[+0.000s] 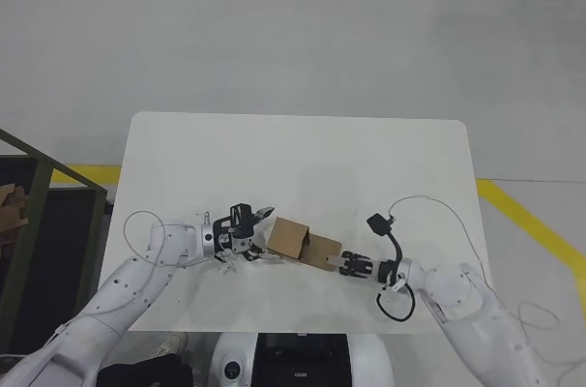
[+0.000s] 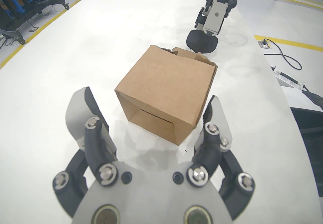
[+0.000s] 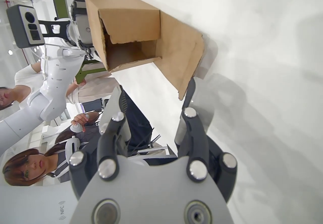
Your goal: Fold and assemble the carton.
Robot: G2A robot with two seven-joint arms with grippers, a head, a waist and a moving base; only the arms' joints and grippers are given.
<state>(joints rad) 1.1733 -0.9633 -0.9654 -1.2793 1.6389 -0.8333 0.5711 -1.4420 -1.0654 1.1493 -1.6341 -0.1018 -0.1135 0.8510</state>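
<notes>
A small brown carton [image 1: 291,237] lies on its side near the table's front edge, both ends unsealed. One long flap [image 3: 179,56] lies flat on the table toward my right gripper. My left gripper [image 2: 150,109] is open at the carton's [image 2: 166,91] near open end, one finger [image 2: 214,111] beside its corner, the other finger [image 2: 85,106] apart from it. My right gripper [image 3: 155,89] is open, one fingertip [image 3: 190,89] at the flap's outer edge. In the top view the left gripper [image 1: 259,234] and right gripper [image 1: 343,261] flank the carton.
The white table [image 1: 293,145] stretches bare behind the carton. A green rack [image 1: 42,193] with cardboard stands off the table's left side. A thin cable [image 1: 438,208] loops over the table near the right arm.
</notes>
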